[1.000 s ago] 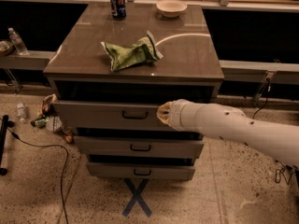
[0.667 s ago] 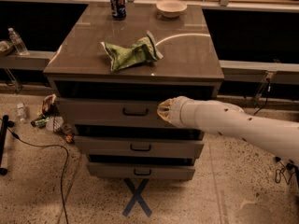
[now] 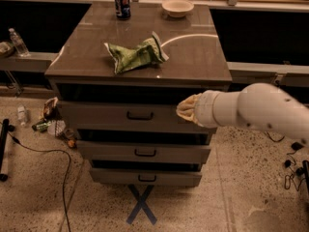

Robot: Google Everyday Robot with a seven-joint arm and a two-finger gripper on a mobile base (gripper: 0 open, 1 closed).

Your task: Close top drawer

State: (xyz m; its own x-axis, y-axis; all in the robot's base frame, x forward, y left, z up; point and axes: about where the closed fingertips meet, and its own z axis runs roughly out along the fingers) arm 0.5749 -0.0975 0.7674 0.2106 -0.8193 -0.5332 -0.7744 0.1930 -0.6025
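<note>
The top drawer (image 3: 106, 116) is the uppermost of three grey drawers in a cabinet, with a small dark bail handle (image 3: 140, 116) at its centre. It stands slightly out, with a dark gap above its front panel. My gripper (image 3: 187, 109) is at the end of the thick white arm (image 3: 256, 108), which comes in from the right. It hangs clear of the right part of the top drawer's front, right of the handle. Only its yellowish end shows.
On the cabinet top (image 3: 193, 57) lie a green chip bag (image 3: 135, 56), a blue soda can (image 3: 122, 3) and a pale bowl (image 3: 177, 7). Two slimmer drawers (image 3: 145, 152) sit below, also a little out. Bottles and litter (image 3: 48, 120), a cable and a blue floor cross (image 3: 141, 204) lie nearby.
The gripper end has shifted right and slightly up, clear of the top drawer's front. The drawer front looks about where it was.
</note>
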